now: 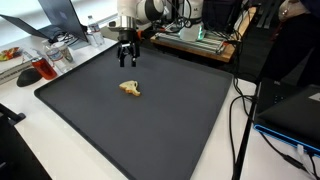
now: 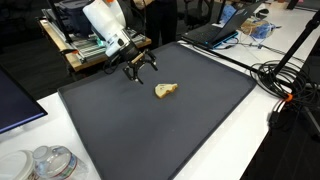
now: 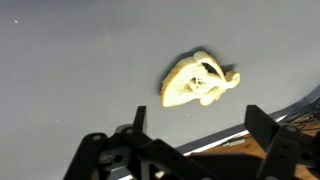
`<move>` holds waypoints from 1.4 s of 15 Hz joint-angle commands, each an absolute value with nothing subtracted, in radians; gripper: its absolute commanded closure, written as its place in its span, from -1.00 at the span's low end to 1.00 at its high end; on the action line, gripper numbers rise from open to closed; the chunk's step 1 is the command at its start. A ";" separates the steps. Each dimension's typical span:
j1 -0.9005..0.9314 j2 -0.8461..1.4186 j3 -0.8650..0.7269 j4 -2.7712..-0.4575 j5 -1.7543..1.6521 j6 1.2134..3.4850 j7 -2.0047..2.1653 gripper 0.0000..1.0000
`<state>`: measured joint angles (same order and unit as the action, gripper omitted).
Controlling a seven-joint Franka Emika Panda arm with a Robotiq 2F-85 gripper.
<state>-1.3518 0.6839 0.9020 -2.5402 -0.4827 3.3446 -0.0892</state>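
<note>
A small tan, lumpy object (image 1: 130,89) lies on the dark grey mat (image 1: 170,120), near its middle in both exterior views (image 2: 166,90). In the wrist view the tan object (image 3: 200,80) sits above and between the two black fingers, well clear of them. My gripper (image 1: 127,58) hangs above the mat's far edge, short of the object, with its jaws spread wide and nothing between them. The gripper (image 2: 139,70) points down from the white arm (image 2: 105,25). In the wrist view the gripper (image 3: 195,135) frames the mat's edge.
The mat covers a white table (image 2: 240,140). A wooden cart with equipment (image 1: 195,40) stands behind the arm. Black cables (image 2: 285,80) and laptops (image 1: 290,105) lie beside the mat. A red can (image 1: 45,68) and clutter sit at one corner, and plastic containers (image 2: 45,163) at another.
</note>
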 commanded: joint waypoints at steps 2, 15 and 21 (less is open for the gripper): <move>-1.395 0.742 0.957 -2.426 -0.418 3.121 -0.146 -1.00; -1.088 0.677 0.790 -2.005 -0.039 2.572 -0.363 -1.00; -0.720 0.638 0.493 -1.827 -0.030 2.438 -0.373 -1.00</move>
